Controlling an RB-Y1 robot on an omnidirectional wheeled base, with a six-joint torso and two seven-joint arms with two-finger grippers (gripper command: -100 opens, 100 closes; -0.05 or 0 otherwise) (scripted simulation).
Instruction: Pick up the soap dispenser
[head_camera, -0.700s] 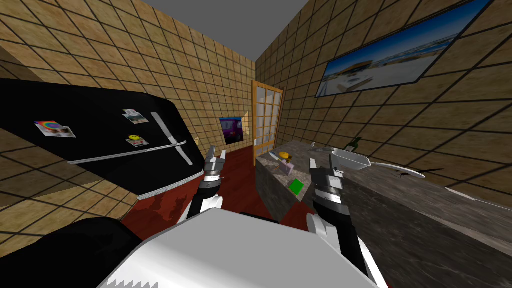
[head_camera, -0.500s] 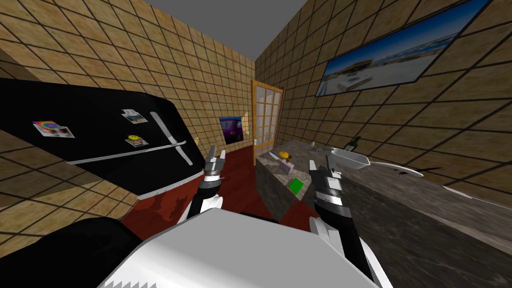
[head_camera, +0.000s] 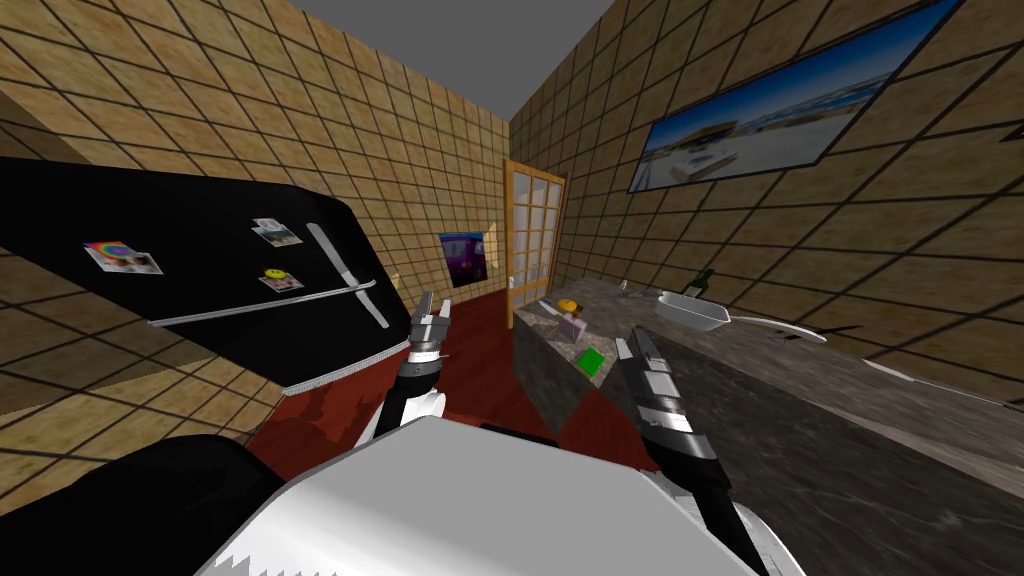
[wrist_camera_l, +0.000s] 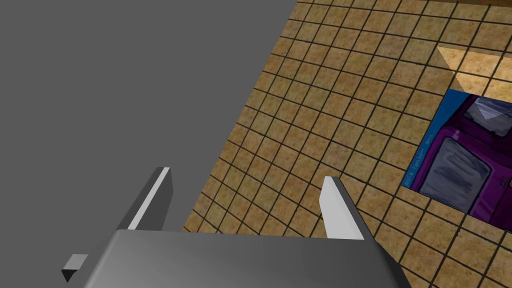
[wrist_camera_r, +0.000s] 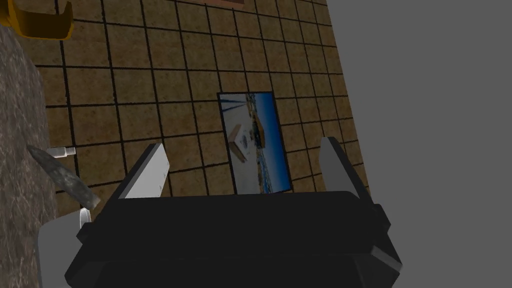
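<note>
The soap dispenser (head_camera: 573, 328) is a small lilac object standing near the counter's (head_camera: 800, 420) front edge, just in front of a yellow round thing (head_camera: 567, 306). My right gripper (head_camera: 633, 346) hovers over the counter's near corner, short of the dispenser and to its right; in the right wrist view the gripper (wrist_camera_r: 241, 145) is open and holds nothing. My left gripper (head_camera: 432, 314) is raised over the red floor, away from the counter. In the left wrist view it (wrist_camera_l: 245, 175) is also open and holds nothing.
A flat green square (head_camera: 592, 362) lies between my right gripper and the dispenser. A white tray (head_camera: 692, 312), a dark bottle (head_camera: 703, 283) and a long pale utensil (head_camera: 780, 327) sit further along the counter. A black fridge (head_camera: 200, 290) stands left; a wooden glazed door (head_camera: 533, 240) is ahead.
My right forearm has dropped lower and its gripper has rolled edge-on to the head camera. The whole head view has shifted slightly. The left arm has not moved.
</note>
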